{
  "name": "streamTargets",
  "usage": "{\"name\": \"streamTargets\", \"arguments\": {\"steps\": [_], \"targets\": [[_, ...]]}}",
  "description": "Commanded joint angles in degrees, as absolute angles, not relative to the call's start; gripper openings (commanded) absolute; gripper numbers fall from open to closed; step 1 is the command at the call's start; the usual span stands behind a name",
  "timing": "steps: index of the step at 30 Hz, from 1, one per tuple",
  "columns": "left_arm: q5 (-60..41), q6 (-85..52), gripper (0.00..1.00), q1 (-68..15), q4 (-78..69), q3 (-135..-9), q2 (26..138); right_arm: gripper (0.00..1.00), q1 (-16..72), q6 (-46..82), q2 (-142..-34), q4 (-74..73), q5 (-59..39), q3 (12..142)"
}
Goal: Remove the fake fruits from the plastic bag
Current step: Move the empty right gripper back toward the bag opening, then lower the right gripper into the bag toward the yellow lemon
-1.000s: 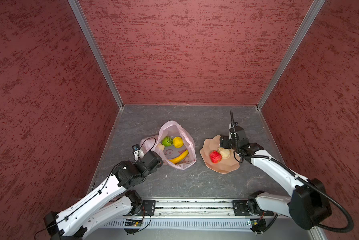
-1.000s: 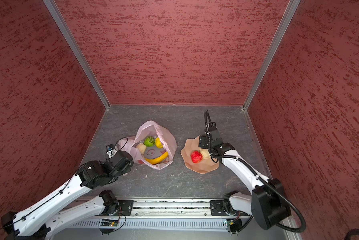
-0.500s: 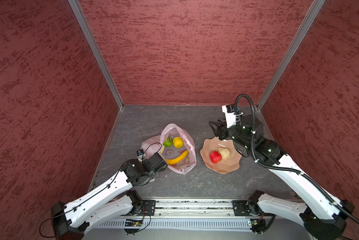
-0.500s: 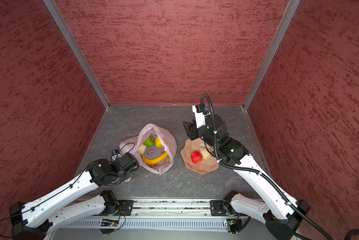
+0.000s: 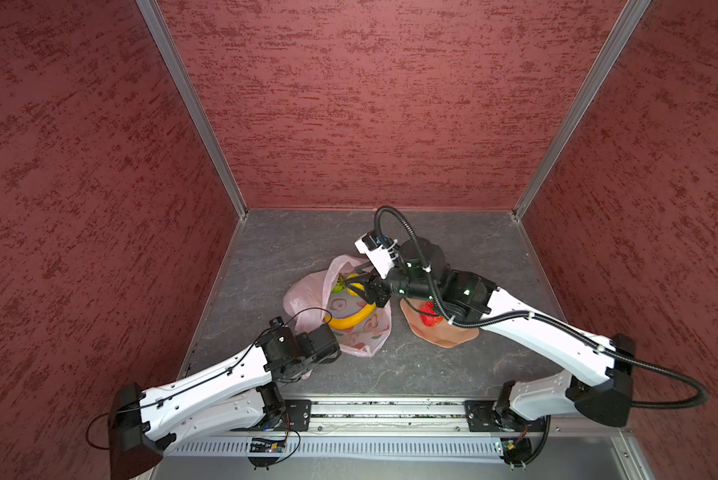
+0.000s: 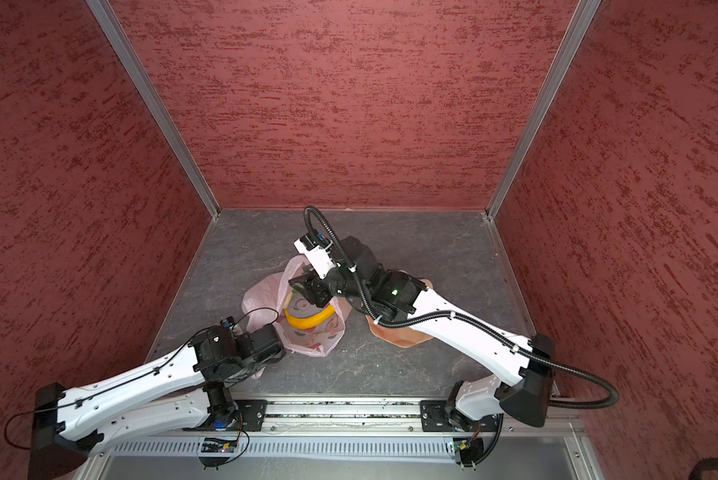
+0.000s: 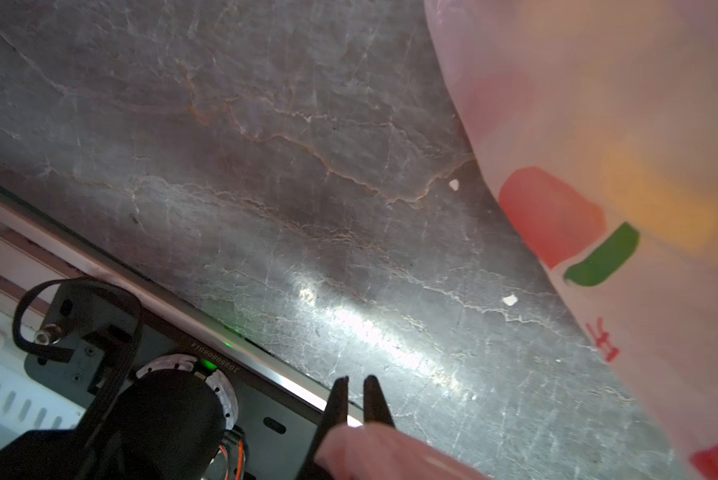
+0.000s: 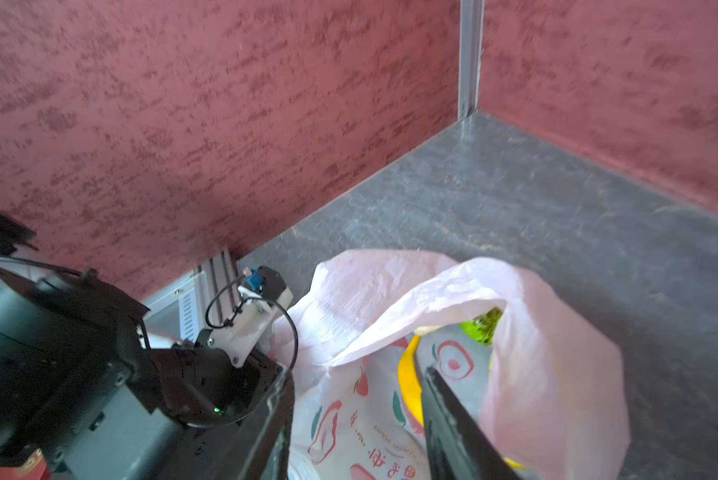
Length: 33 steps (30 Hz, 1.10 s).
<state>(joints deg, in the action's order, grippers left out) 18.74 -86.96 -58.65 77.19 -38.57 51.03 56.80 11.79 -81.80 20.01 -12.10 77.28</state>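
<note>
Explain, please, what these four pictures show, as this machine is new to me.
It is a robot with two arms, each ending in a two-fingered gripper. Two pictures look down from above; two come from cameras on the wrists. On the grey table lie a pink plastic bag with a banana and a green fruit inside, and a bowl with a red fruit. The left gripper pinches a fold of the bag; the right gripper hangs open at the bag's mouth, holding nothing.

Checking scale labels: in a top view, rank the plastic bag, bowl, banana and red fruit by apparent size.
1. plastic bag.
2. bowl, though the right arm covers part of it.
3. banana.
4. red fruit, also partly under that arm, so its rank is less sure.
</note>
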Motion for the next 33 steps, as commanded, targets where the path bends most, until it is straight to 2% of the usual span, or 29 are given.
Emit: {"name": "streamTargets", "arguments": {"steps": [1,8,20,28,33], "targets": [[17.84,-93.35,0.11,-60.13,77.55,-36.89,49.93,0.47,57.99,15.90,-82.97,14.85,-16.36,75.13],[19.66,-93.63,0.11,-60.62,76.27,-37.78,50.68,0.43,58.91,15.67,-88.20,17.68,-15.33,75.60],[26.08,-94.13,0.12,-61.79,75.89,-40.43,47.02,0.42,60.12,12.84,-88.36,22.80,-10.75,80.40],[29.09,-93.77,0.12,-61.85,76.05,-39.25,41.63,0.32,60.32,12.64,-91.02,29.74,-9.38,89.64],[29.78,-92.48,0.12,-61.87,73.96,-38.01,40.00,0.31,60.35,14.27,-95.01,32.94,-10.39,93.73]]}}
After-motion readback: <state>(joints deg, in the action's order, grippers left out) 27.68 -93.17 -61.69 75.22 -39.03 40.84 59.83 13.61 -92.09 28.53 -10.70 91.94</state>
